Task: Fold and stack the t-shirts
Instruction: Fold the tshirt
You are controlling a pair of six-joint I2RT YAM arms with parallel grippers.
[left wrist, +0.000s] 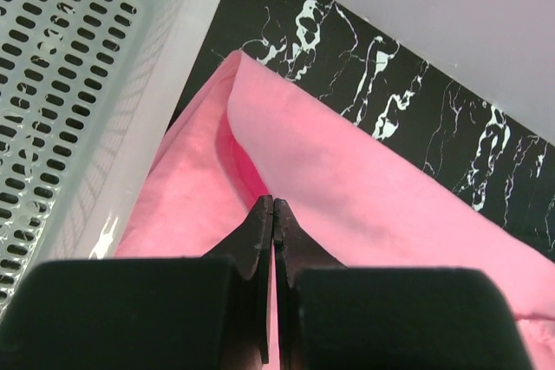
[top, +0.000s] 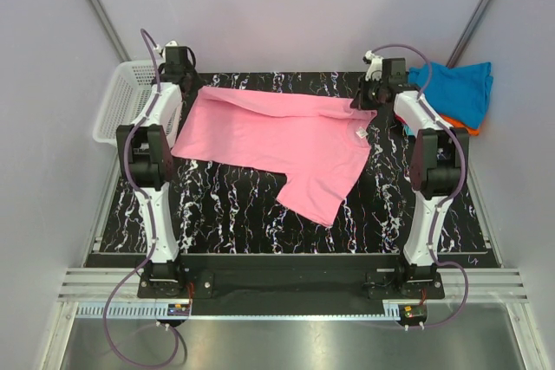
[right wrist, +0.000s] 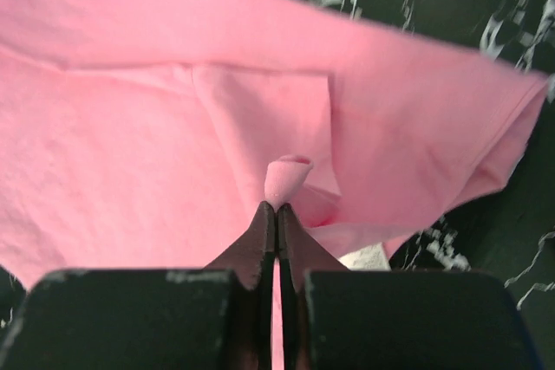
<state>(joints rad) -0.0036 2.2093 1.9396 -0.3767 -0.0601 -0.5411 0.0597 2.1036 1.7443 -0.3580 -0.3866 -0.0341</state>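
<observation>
A bright pink t-shirt [top: 269, 140] lies spread on the black marbled mat [top: 225, 214], with its far edge folded over towards me. Its white neck label [top: 360, 133] shows near the right side. My left gripper [top: 192, 86] is at the shirt's far left corner. In the left wrist view it [left wrist: 273, 204] is shut and empty above the pink cloth [left wrist: 364, 197] near a fold. My right gripper [top: 368, 99] is at the far right corner. In the right wrist view it [right wrist: 277, 207] is shut on a pinch of the pink cloth [right wrist: 130, 145], and a small nub [right wrist: 287, 179] sticks out past the tips.
A white mesh basket [top: 121, 101] stands at the far left, close beside the left gripper, and its wall also shows in the left wrist view [left wrist: 69, 84]. A teal-blue shirt [top: 455, 88] lies on an orange one [top: 466, 126] at the far right. Grey walls close in the back and sides.
</observation>
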